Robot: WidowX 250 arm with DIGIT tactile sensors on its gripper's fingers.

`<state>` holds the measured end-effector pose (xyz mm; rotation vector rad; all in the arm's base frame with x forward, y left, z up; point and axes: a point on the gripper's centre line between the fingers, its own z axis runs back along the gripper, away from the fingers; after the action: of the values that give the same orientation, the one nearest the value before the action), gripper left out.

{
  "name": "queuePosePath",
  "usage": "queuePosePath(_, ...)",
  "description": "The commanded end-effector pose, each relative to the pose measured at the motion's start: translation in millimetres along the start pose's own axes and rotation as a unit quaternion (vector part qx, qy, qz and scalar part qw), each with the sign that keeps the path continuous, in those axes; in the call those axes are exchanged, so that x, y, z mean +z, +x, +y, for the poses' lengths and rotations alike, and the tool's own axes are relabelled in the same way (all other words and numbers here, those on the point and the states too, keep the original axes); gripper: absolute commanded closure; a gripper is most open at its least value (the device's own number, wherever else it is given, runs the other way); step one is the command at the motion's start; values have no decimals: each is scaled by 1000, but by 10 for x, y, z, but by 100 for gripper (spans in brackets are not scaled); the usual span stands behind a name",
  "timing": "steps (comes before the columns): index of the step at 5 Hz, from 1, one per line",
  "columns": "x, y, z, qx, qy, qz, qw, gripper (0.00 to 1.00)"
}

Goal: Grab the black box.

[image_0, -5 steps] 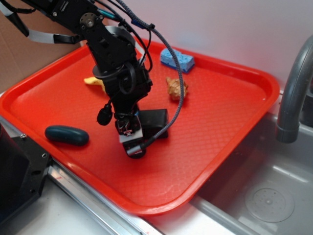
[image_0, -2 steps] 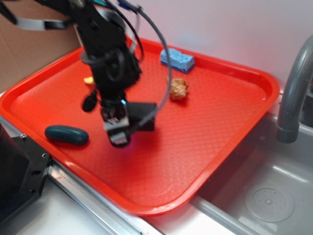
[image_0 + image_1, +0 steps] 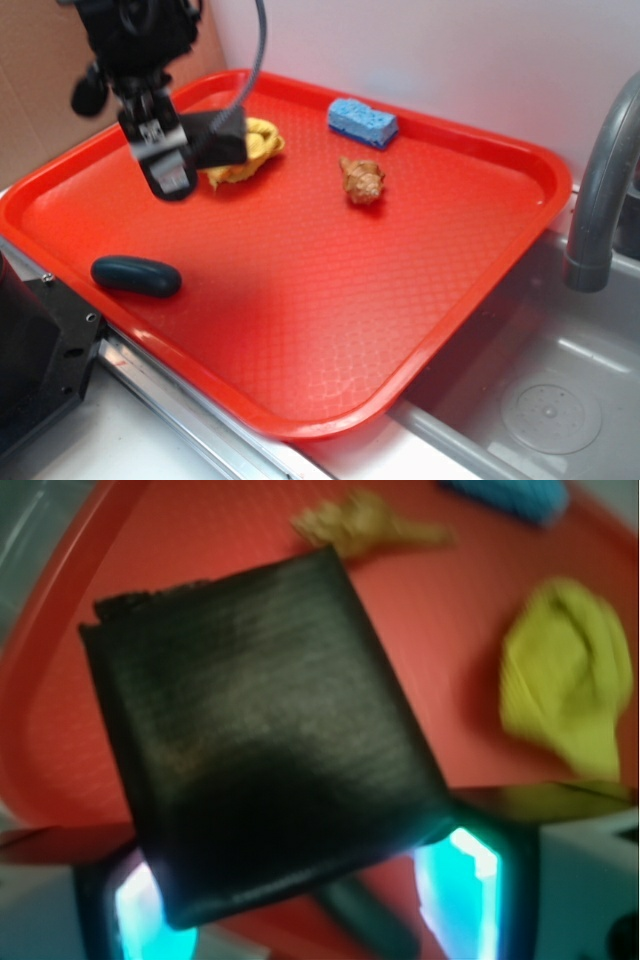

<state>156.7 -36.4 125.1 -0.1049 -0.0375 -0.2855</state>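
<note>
A flat, matte black box (image 3: pixel 260 740) with slightly rounded edges is held clamped in the gripper (image 3: pixel 185 155), lifted above the red tray (image 3: pixel 420 300) at upper left.

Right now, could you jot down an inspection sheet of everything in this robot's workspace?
Surface: red tray, bare in the middle.
Job's things: black box, lifted off the tray.
Clutter: blue sponge, seashell, yellow cloth, dark teal pebble.
Grippers: gripper shut on the box, raised over the tray's left side.
Cables: grey cable running up from the gripper.
Surroundings: steel sink, grey faucet, cardboard on the left.
</note>
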Motion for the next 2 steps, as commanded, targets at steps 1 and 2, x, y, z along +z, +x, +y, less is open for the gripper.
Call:
queuePosePath(1, 699, -104, 98, 220, 106, -10, 970, 100)
queuePosePath(2, 688, 69, 34, 186, 120, -48, 974, 100)
